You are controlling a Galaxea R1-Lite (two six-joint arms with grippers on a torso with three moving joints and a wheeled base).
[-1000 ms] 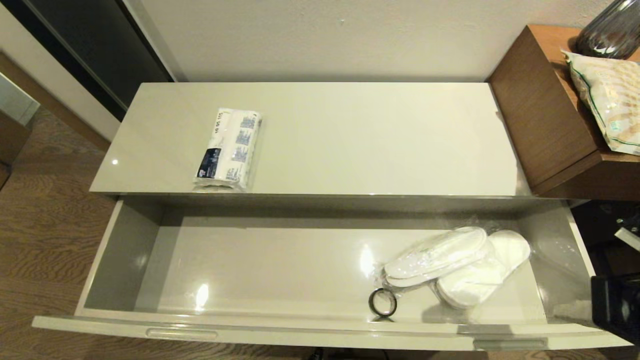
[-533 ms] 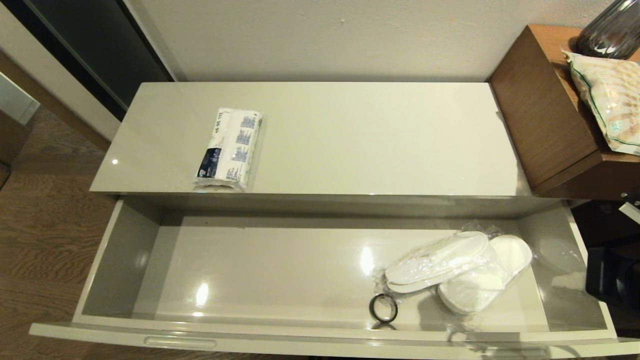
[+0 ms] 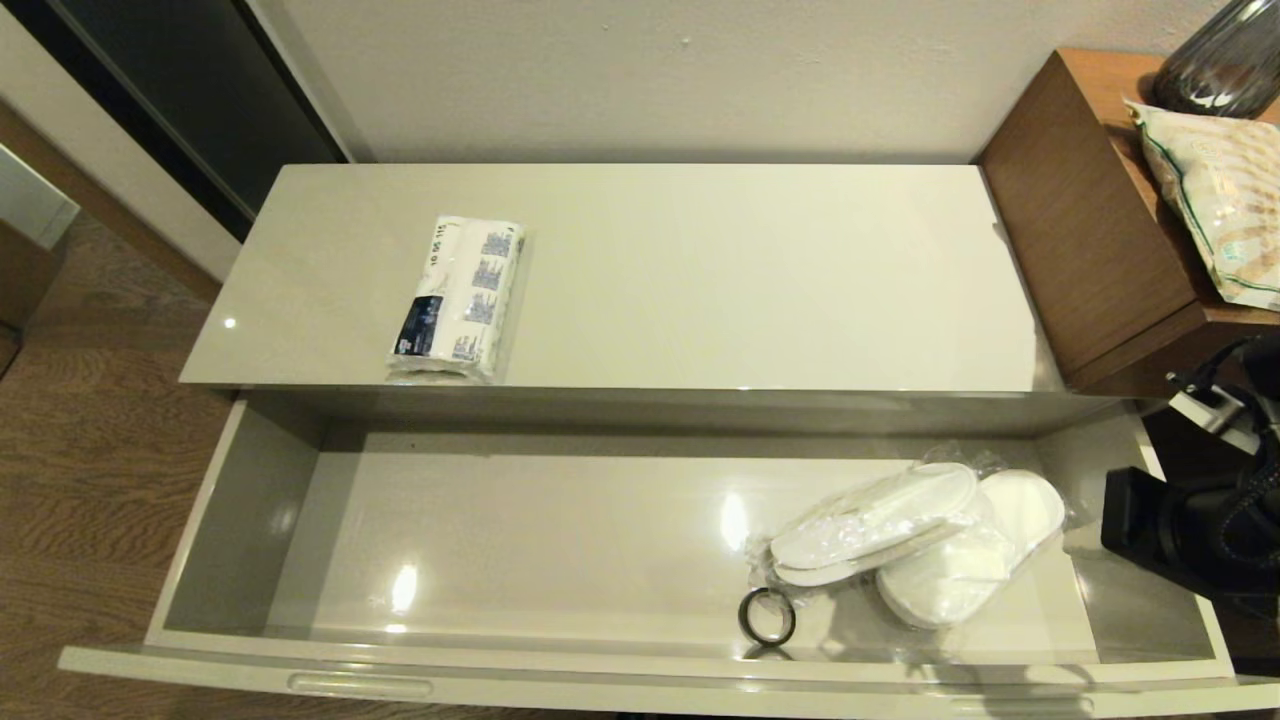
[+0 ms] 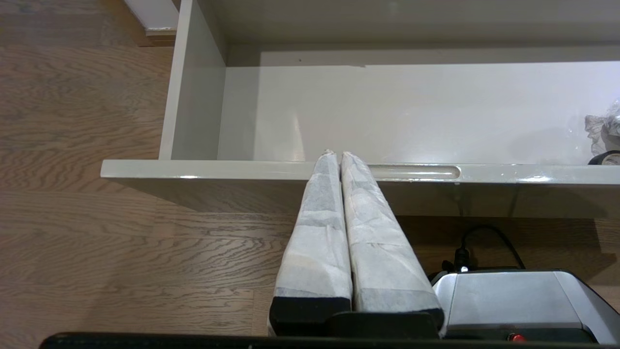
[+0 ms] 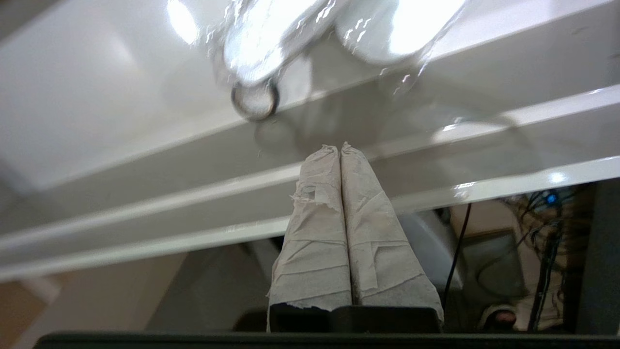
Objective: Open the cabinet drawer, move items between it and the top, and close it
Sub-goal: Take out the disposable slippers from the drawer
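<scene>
The cabinet drawer [image 3: 520,540] stands pulled far out below the cream top [image 3: 700,270]. On the top, left of centre, lies the white tissue pack [image 3: 455,298] with its dark blue label. The wrapped white slippers [image 3: 915,545] lie in the drawer's right half and show blurred in the right wrist view [image 5: 290,39]. My right arm [image 3: 1200,530] hangs off the drawer's right end; its gripper [image 5: 339,148] is shut and empty, low outside the drawer front. My left gripper [image 4: 337,154] is shut and empty, just before the drawer front [image 4: 218,169], beside the left slot handle [image 4: 416,172].
A small black ring [image 3: 767,616] lies in the drawer by the slippers. A brown wooden unit [image 3: 1090,220] with a printed bag [image 3: 1215,200] and a dark vase [image 3: 1225,60] adjoins the cabinet's right end. Wood floor [image 3: 90,450] lies to the left; my base [image 4: 513,300] sits under the drawer front.
The drawer came a little further out, then stopped. My right arm left the front right corner of the drawer and rose beside its right end.
</scene>
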